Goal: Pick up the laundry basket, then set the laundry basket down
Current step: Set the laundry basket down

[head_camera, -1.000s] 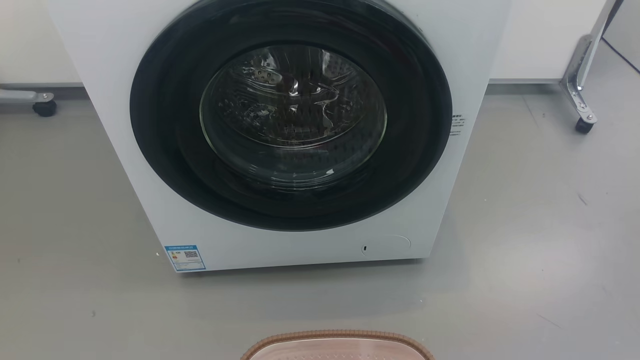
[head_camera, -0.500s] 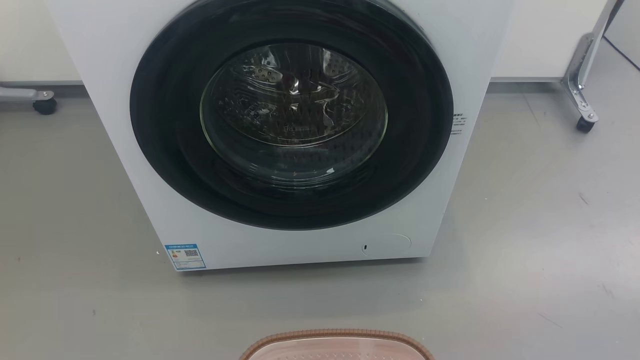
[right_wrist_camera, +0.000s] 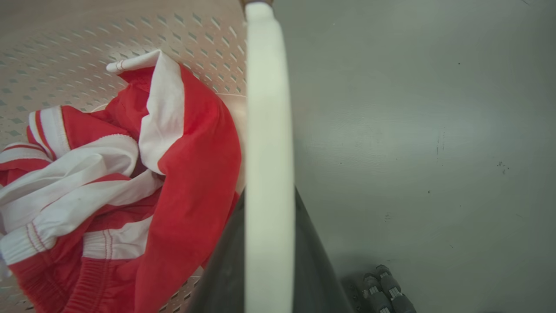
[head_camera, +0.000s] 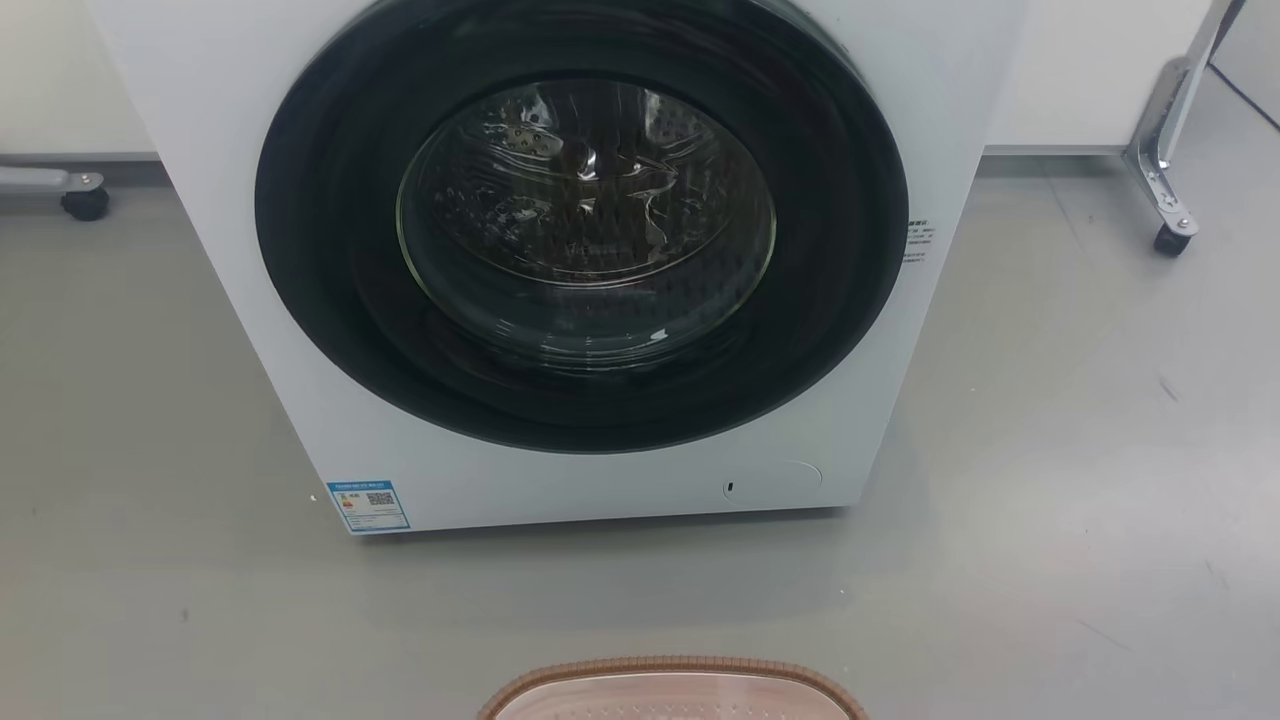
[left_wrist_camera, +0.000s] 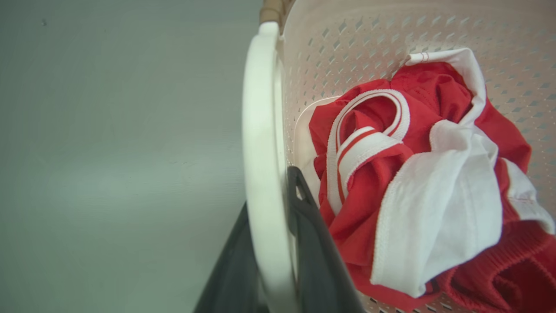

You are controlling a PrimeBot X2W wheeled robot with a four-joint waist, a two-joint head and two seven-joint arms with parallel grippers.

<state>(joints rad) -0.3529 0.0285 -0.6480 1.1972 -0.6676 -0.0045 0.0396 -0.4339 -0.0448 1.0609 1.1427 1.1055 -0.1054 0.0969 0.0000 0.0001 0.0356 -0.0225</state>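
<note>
Laundry basket (head_camera: 670,665) is seen at 6 o'clock in the head view; only the brown rim arc is visible, cut by the frame edge. Washing machine (head_camera: 600,485) is located at 12 o'clock of the basket and apart from it, with its round dark door (head_camera: 585,230) closed and a strip of grey floor (head_camera: 1050,500) between them. One caster (head_camera: 85,203) is noted at 10 o'clock, a second caster (head_camera: 1170,240) at 2 o'clock.

Left end effector (left_wrist_camera: 271,193): one finger is set each side of the white left handle (left_wrist_camera: 260,121), clamped on it. Perforated cream wall (left_wrist_camera: 369,34) is seen at 1 o'clock of that handle. Red-and-white garment (left_wrist_camera: 412,182) is bunched inside the basket.

Right end effector (right_wrist_camera: 269,193): likewise closed on the white right handle (right_wrist_camera: 267,100), one finger each side. The garment is seen at 9 o'clock of that handle.

Basket lifted or resting on the floor: cannot be told.
</note>
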